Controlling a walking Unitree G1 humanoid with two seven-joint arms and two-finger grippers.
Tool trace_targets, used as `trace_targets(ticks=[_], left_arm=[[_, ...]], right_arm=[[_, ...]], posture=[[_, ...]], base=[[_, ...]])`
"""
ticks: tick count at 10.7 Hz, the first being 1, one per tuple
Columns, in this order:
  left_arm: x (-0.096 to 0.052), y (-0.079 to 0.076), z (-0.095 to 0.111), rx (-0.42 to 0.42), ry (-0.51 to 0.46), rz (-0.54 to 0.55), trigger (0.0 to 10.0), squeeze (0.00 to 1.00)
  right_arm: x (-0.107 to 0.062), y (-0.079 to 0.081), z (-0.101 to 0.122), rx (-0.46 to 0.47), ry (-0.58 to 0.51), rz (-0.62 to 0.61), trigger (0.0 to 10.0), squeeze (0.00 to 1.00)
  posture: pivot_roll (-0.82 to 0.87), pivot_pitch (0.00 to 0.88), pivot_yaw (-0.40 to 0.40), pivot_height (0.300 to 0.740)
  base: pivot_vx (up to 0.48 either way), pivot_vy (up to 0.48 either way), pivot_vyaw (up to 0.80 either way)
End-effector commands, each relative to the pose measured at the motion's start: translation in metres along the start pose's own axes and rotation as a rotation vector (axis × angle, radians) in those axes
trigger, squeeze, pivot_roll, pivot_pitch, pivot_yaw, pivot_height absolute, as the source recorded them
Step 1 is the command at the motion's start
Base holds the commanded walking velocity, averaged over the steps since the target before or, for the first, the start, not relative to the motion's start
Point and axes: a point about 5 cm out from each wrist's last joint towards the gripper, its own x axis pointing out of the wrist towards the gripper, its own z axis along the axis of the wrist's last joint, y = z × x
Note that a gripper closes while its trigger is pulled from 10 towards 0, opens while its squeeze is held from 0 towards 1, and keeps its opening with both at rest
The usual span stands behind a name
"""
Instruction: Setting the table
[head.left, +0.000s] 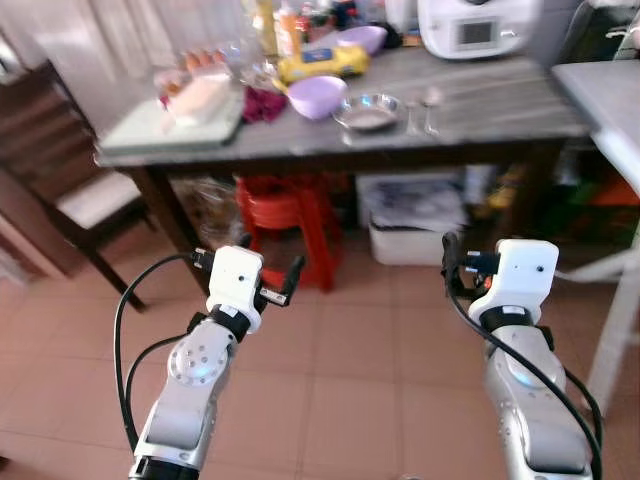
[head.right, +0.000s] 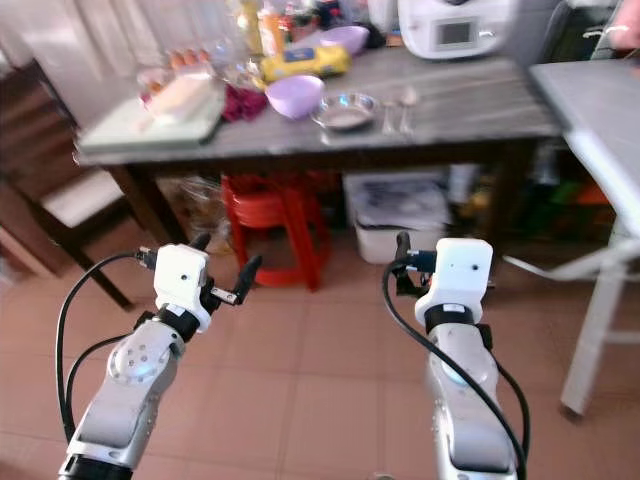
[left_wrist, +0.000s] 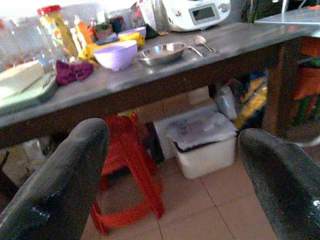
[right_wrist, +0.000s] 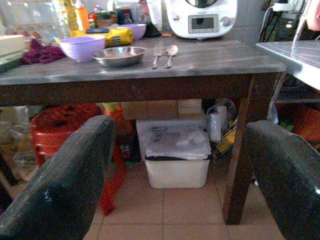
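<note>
On the dark wooden table (head.left: 500, 115) ahead stand a lilac bowl (head.left: 318, 96), a shallow steel dish (head.left: 368, 110), and a fork (head.left: 411, 118) beside a spoon (head.left: 431, 105). A second lilac bowl (head.left: 362, 38) sits further back. Both arms are raised over the tiled floor, well short of the table's front edge. My left gripper (head.left: 270, 262) is open with nothing between its fingers (left_wrist: 60, 185). My right gripper (head.left: 470, 265) is open too, and its fingers (right_wrist: 65, 185) frame the table's underside.
Under the table are stacked red stools (head.left: 290, 215) and a white lidded bin (head.left: 410, 220). A wooden chair (head.left: 60, 190) stands at the left and a white table (head.left: 610, 100) at the right. A white appliance (head.left: 475, 25), a yellow packet (head.left: 322, 62) and a tray (head.left: 170, 125) crowd the tabletop's back and left.
</note>
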Motion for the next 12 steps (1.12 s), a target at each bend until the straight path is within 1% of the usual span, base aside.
trace_targets(ticks=[1,4,5,6,7,9,10,12], left_arm=[[-0.002,0.007,0.001,0.016,0.003,0.026,10.0,0.00],[-0.002,0.007,0.001,0.016,0.003,0.026,10.0,0.00],[-0.001,0.002,0.004,-0.015,-0.021,-0.027,10.0,0.00],[-0.001,-0.005,0.009,-0.077,-0.061,-0.107,10.0,0.00],[-0.001,-0.006,0.009,-0.079,-0.062,-0.110,10.0,0.00],[-0.005,-0.007,0.010,-0.076,-0.077,-0.132,10.0,0.00],[-0.007,-0.006,0.012,-0.059,-0.091,-0.149,10.0,0.00],[-0.009,-0.006,0.010,-0.074,-0.081,-0.145,10.0,0.00]], right_arm=[[0.001,0.007,0.005,0.015,-0.020,0.022,10.0,0.48],[0.001,0.007,0.005,0.015,-0.020,0.022,10.0,0.48],[0.001,0.007,0.004,0.016,-0.019,0.020,10.0,0.48],[0.000,0.007,0.002,0.016,-0.014,0.016,10.0,0.48],[0.000,0.007,0.001,0.016,-0.012,0.015,10.0,0.48],[-0.001,0.006,-0.001,0.014,-0.005,0.009,10.0,0.48],[-0.002,0.006,-0.002,0.013,-0.003,0.008,10.0,0.48],[-0.004,0.007,-0.003,0.006,0.002,0.016,10.0,0.48]], posture=[[-0.13,0.046,0.138,0.740],[-0.13,0.046,0.138,0.740],[-0.12,0.050,0.149,0.740],[-0.12,0.052,0.149,0.740],[-0.12,0.053,0.151,0.740],[-0.12,0.059,0.152,0.740],[-0.12,0.061,0.151,0.740],[-0.12,0.060,0.147,0.740]], base=[[-0.334,0.000,0.00],[-0.334,0.000,0.00],[0.480,0.000,0.00],[0.480,0.000,0.00],[0.480,0.000,0.00],[0.000,0.000,0.00],[0.364,0.000,0.00],[0.364,0.000,0.00]])
